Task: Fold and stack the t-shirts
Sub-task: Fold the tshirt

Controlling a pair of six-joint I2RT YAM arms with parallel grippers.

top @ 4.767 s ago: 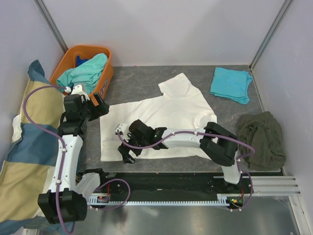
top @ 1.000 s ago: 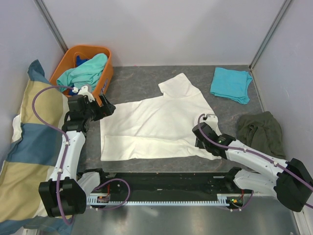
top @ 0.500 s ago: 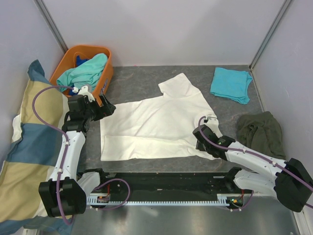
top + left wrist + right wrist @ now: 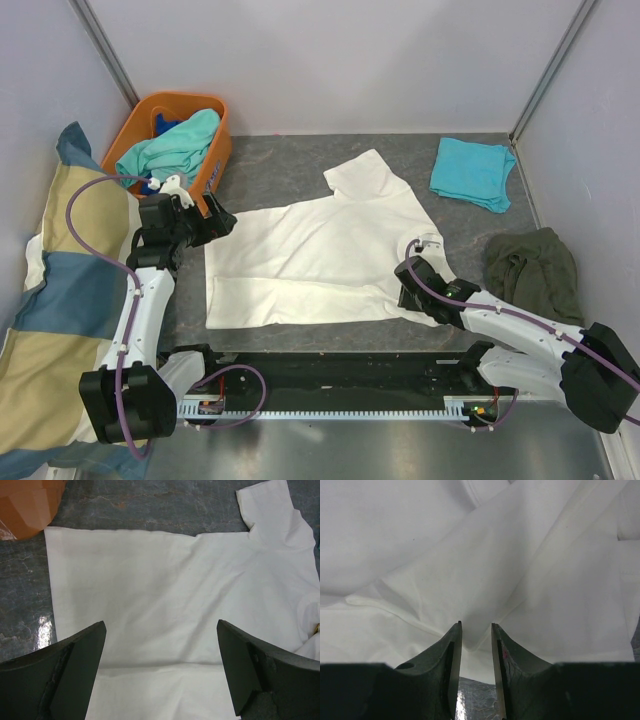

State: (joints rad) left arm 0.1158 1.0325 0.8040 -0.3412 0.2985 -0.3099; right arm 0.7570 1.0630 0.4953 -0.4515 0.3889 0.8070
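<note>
The cream-white t-shirt [image 4: 320,250] lies spread on the table [image 4: 290,170], left gripper [image 4: 161,625] wide by its hem, right gripper [image 4: 476,626] narrow around a fold, so a thin pinch may slip and bunch it.

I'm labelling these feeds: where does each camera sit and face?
Top: above and behind the bases, looking down at the table; left arm and right arm show.
Left wrist: looks down over the white t-shirt; open left gripper frames it.
Right wrist: close on shirt cloth; right gripper frames a fold.
All share the white t-shirt.
</note>
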